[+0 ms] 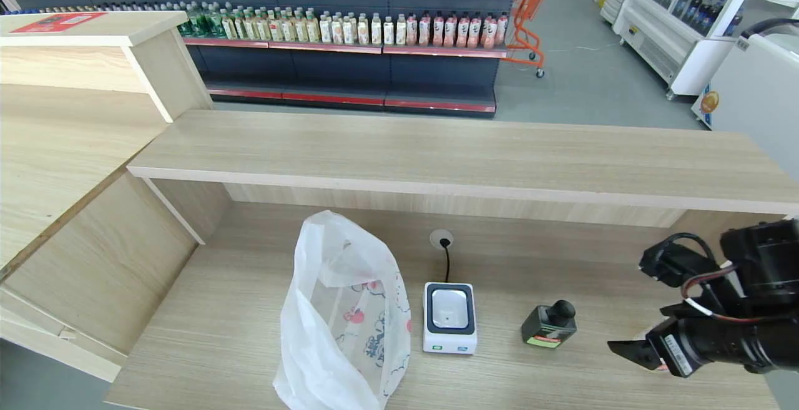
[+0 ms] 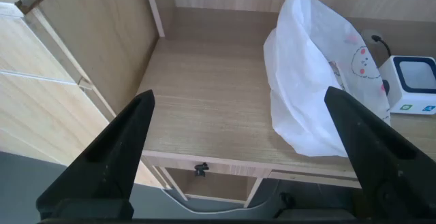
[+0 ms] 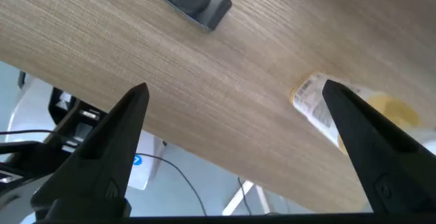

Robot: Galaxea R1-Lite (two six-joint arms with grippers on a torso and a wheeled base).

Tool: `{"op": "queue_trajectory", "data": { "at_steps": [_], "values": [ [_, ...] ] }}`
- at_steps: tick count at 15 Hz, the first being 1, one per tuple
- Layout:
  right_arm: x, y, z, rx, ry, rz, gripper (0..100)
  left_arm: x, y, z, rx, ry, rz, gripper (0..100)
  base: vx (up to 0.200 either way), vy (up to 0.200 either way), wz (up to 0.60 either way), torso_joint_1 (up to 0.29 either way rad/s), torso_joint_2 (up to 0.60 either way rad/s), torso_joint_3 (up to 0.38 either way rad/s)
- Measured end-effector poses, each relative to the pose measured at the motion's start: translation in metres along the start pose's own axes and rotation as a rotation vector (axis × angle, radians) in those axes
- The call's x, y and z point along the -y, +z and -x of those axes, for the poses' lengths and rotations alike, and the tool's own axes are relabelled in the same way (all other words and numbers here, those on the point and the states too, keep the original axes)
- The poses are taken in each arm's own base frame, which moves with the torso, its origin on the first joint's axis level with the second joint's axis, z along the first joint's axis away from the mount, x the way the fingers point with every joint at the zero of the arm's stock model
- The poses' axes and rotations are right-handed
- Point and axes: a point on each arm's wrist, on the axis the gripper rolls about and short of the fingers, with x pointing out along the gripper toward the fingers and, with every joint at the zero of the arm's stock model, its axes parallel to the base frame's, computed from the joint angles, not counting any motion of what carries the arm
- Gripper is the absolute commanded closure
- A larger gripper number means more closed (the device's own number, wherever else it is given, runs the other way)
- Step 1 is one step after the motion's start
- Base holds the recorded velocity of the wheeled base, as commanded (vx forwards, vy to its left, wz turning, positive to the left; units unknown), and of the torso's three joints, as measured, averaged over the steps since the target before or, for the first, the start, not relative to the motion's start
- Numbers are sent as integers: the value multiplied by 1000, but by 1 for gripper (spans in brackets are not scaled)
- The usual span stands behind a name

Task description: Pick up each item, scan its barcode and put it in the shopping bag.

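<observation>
I am seeing the right claw (image 3: pixel 235 149) hanging spread wide and holding nothing, its 2 fingers (image 3: pixel 102 163) standing well apart over the right part of the countertop (image 1: pixel 218 335), close to the front edge. Under it a white and yellow container (image 3: pixel 327 105) is lying on its side on the wood near that edge. 1 finger is covering part of it, so I cannot tell its full shape.

Farther in from the edge, a small dark bottle (image 1: pixel 548 326) with a round black cap is sitting on the countertop, apart from the claw and touching nothing else.

The left claw (image 2: pixel 238 149) is also hanging spread and holding nothing. It is sitting just off the front edge of the countertop, toward the left corner.

Left of the bottle, the white scanner (image 1: pixel 449 317) is lying with its window facing up, and its black cable (image 1: pixel 447 260) is running to a round hole near the back edge. Just beside the scanner on its left, the white plastic bag (image 1: pixel 343 322) is standing upright with its mouth open, near the front edge.
</observation>
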Motion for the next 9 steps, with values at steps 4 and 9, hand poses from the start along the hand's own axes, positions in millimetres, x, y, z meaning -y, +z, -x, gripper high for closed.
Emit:
{"op": "queue_trajectory", "data": {
  "at_steps": [4,9],
  "values": [
    [0,6,-61,89,143,190,0,0,0,0,0,0,0,0,0,0,0,0,0,0],
    [-3,3,-118,148,241,263,0,0,0,0,0,1,0,0,0,0,0,0,0,0]
  ]
}}
